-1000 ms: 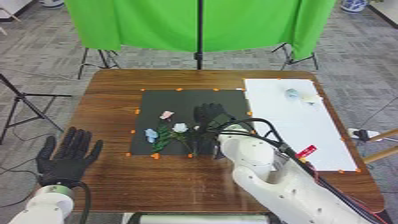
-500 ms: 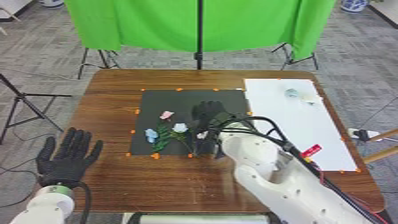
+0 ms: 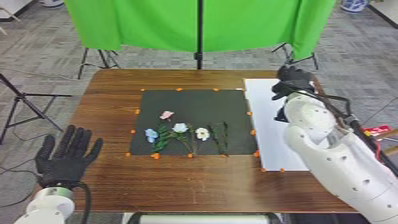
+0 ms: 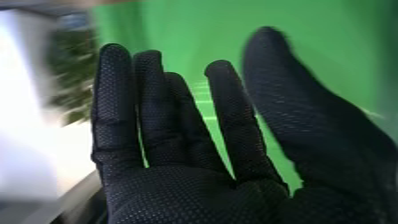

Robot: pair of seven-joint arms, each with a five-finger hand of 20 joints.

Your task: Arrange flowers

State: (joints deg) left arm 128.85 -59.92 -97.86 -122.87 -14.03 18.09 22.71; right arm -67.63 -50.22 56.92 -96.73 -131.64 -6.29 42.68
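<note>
In the head view my right hand (image 3: 293, 85) is over the far end of the white sheet (image 3: 268, 107), with the arm stretched across the sheet. On the black mat (image 3: 191, 102) lie a pink flower (image 3: 166, 115), a blue flower (image 3: 151, 134), a pale blue flower (image 3: 180, 128) and a white flower (image 3: 202, 134). Green leaves (image 3: 220, 132) lie just beside the white one. The left hand (image 3: 64, 162) is held in the air left of the mat, fingers straight. In the right wrist view, the right hand (image 4: 191, 192) has straight fingers and holds nothing.
Orange tape marks edge the mat and sheet on the wooden table (image 3: 178, 182). Beyond the table hangs a green cloth (image 3: 151, 25) on stands. A red object (image 3: 378, 131) is near the right arm. Blurred green foliage (image 4: 73, 65) shows in the right wrist view.
My right hand has moved from the right part of the mat to the far end of the white sheet, uncovering the white flower and the green leaves. The left hand has stayed still.
</note>
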